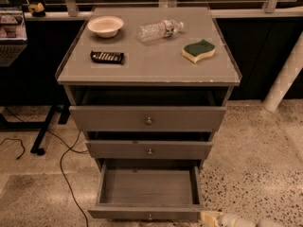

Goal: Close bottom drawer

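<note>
The bottom drawer point(147, 188) of the grey cabinet point(147, 70) stands pulled far out, its plain grey inside bare. Its low front panel point(142, 213) with a small round knob point(150, 216) lies at the lower edge of the camera view. My gripper point(211, 217) shows as a pale tip at the bottom edge, just right of the drawer's front right corner, close to the panel. The arm point(246, 221) runs off to the lower right. Most of the gripper is cut off by the frame.
The top drawer point(147, 118) and middle drawer point(148, 150) stand slightly ajar. On the cabinet top lie a bowl point(105, 25), a plastic bottle point(160, 30), a green sponge point(199, 50) and a dark snack bar point(107, 56). A cable point(61, 162) trails on the floor at left. A white pole point(286, 77) stands at right.
</note>
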`<state>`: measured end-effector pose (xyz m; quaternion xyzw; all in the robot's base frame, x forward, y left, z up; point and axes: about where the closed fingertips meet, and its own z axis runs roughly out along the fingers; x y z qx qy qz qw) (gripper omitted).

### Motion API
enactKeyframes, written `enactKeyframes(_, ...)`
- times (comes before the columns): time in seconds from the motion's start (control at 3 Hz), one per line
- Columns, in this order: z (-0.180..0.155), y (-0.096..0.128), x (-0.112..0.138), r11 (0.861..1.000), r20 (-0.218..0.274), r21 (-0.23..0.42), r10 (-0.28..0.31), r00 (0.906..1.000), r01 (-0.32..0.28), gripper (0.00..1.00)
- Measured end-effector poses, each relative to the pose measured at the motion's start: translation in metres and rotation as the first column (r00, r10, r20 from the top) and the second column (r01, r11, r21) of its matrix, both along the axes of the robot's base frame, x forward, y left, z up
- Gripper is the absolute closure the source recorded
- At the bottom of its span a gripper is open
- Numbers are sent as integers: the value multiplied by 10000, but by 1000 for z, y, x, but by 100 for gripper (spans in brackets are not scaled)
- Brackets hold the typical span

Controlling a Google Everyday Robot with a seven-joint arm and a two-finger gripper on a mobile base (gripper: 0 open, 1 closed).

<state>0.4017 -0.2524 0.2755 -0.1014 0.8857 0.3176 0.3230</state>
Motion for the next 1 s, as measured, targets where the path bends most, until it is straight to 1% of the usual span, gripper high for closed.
enactKeyframes(0.33,-33,-10,1,9994,-509,133,-310,9982,317,100)
enactKeyframes(0.67,-34,-10,1,9994,-510,133,-311,9982,319,100)
enactKeyframes(1.0,-52,-11,3,9977,-775,260,-598,9952,620,100)
